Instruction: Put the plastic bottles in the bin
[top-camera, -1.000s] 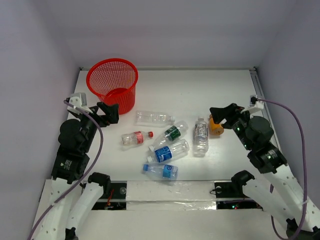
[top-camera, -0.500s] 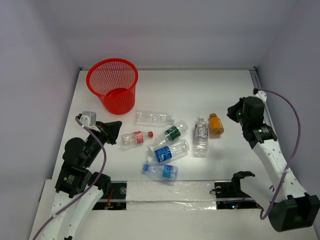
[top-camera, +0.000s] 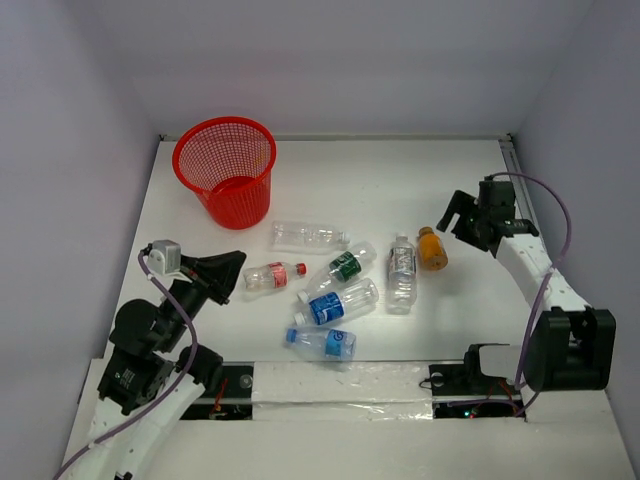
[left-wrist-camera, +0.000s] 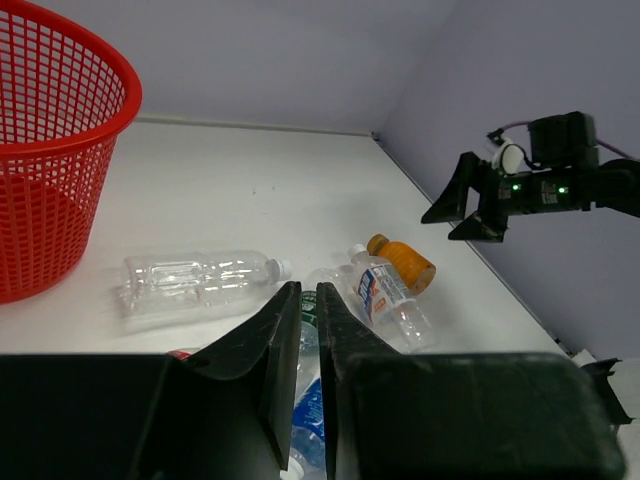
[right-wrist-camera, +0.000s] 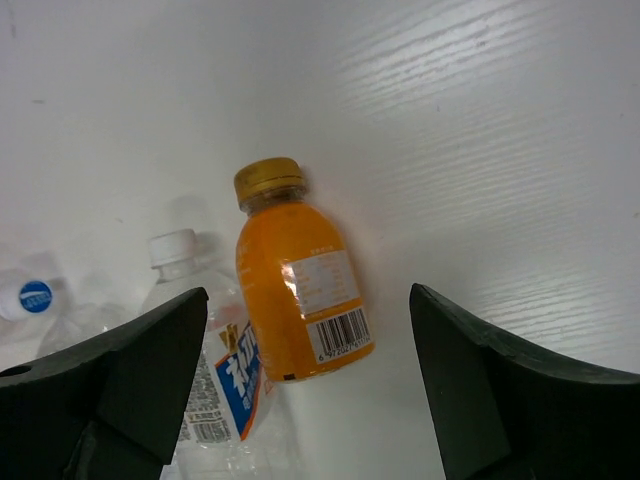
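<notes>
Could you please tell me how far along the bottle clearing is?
Nothing is done yet: the bin looks empty and seven bottles lie on the table. In hand: the right gripper, open, is over the orange bottle; the left gripper is shut and empty. Every bottle is left.

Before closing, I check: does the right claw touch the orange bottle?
Apart. The right wrist view shows bare table between the claw and the orange bottle.

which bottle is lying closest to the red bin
The clear bottle with no label, lying beside the bin; the others are labelled or orange and farther off.
</notes>
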